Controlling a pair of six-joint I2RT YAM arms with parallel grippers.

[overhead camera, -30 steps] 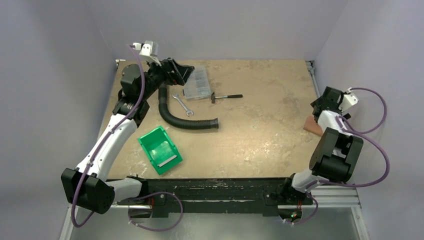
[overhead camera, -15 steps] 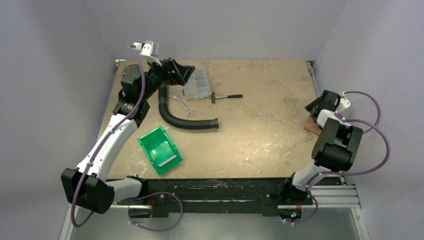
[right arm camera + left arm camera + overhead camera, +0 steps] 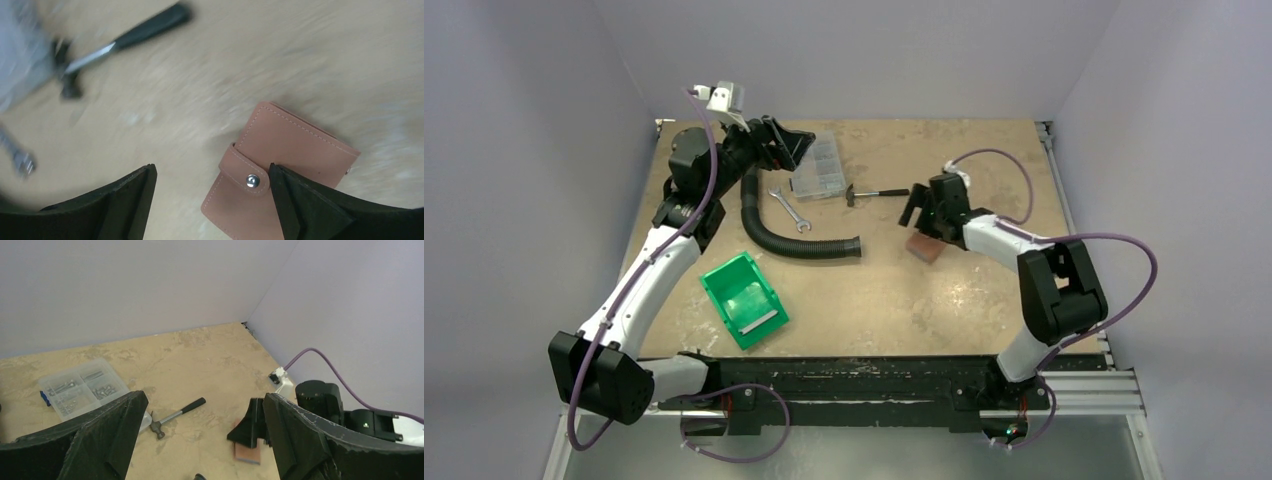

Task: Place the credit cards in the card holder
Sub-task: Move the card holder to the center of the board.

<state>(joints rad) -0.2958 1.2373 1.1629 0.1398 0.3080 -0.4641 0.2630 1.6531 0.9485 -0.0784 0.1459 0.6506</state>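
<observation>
The right pincer has its 2 fingers wide apart and grips nothing. The shut card holder lies flat on the table right below it, partly under 1 finger. A second ago this little brown wallet was at the table's right edge, and now it sits in the middle near the hammer, so I think both arms can reach it. The left pincer is wide open too, up by the clear screw box, and the holder still needs opening before any cards go in.
</observation>
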